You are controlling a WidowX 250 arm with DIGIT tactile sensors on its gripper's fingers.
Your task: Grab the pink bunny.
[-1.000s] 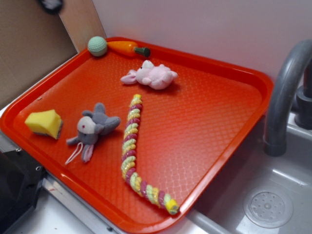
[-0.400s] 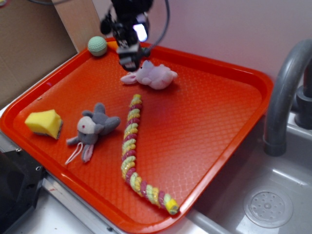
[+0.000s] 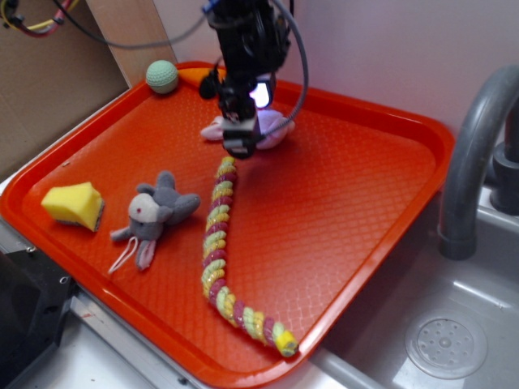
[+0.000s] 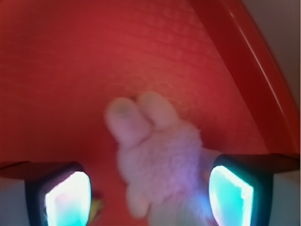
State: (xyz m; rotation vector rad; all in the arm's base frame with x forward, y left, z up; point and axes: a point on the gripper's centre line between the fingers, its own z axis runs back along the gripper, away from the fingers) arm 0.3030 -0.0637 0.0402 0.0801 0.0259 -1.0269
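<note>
pink bunny between spread fingers, on tray

No readable text, label, brand, number or sign appeared in either view; the toys, the red tray and the sink carried no markings.

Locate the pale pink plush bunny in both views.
Exterior: pale pink plush bunny lies at the far middle of the red plastic tray, partly hidden behind the gripper.
Wrist: bunny is bottom centre, between the open fingers.
Shared landmark: the tray's raised rim.
</note>
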